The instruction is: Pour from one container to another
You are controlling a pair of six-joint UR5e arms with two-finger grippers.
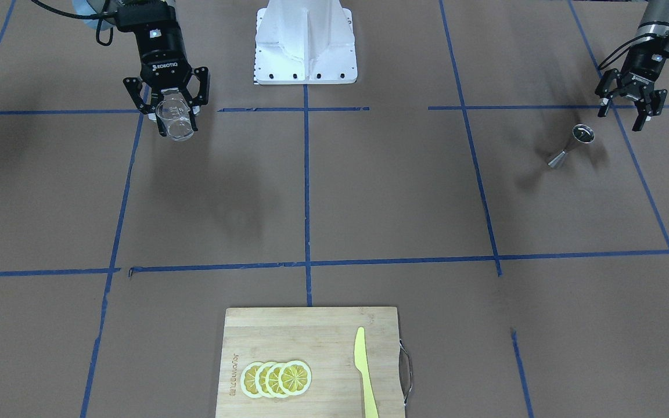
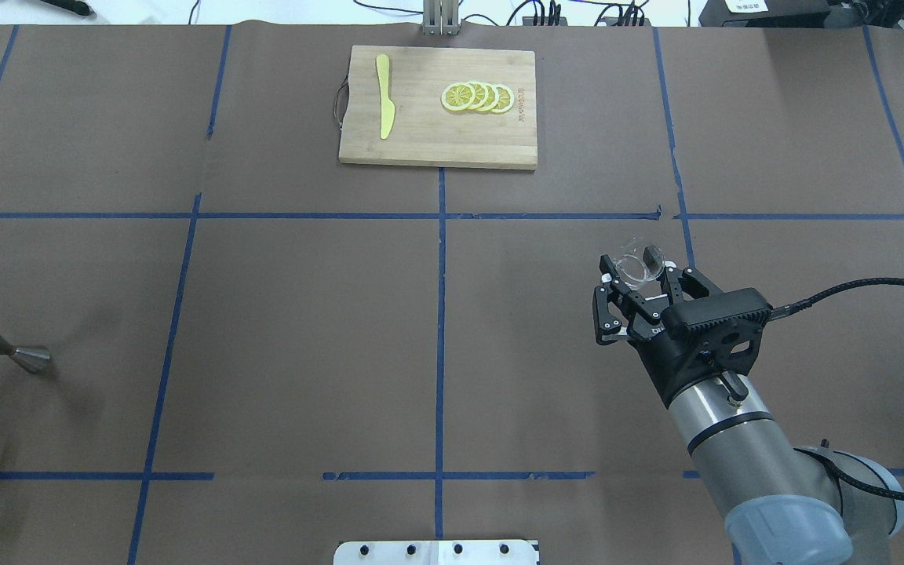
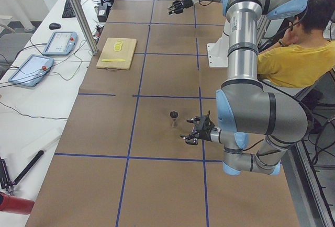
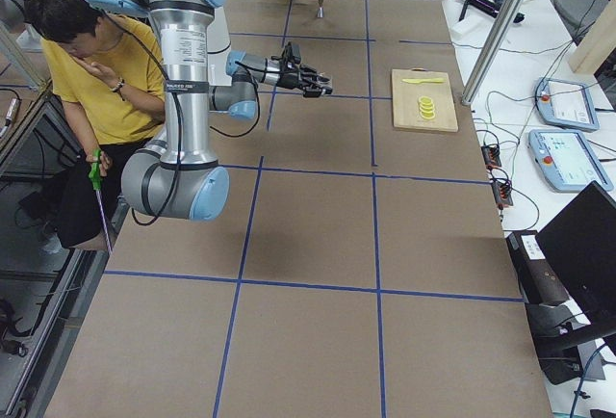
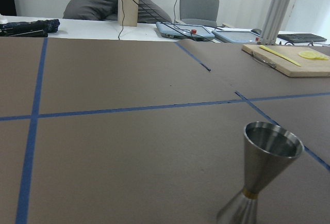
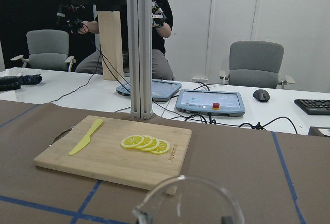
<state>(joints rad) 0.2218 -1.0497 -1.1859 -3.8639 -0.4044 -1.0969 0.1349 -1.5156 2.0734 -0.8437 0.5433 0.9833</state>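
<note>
So the right gripper (image 1: 175, 118) is clamped on the glass cup (image 1: 177, 129), upright above the right side of the table (image 1: 369, 203), presumably so nothing spills, while the jigger (image 1: 571, 148) stands mouth-up near the left edge, left gripper (image 1: 623, 116) wide and empty beside it.

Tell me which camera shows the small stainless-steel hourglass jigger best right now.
The left wrist view: the stainless-steel hourglass jigger stands close, upright, its open top cone and narrow waist clear. The front-facing and overhead views show it small and whole; both side views show only a speck; the right wrist view misses it.
</note>
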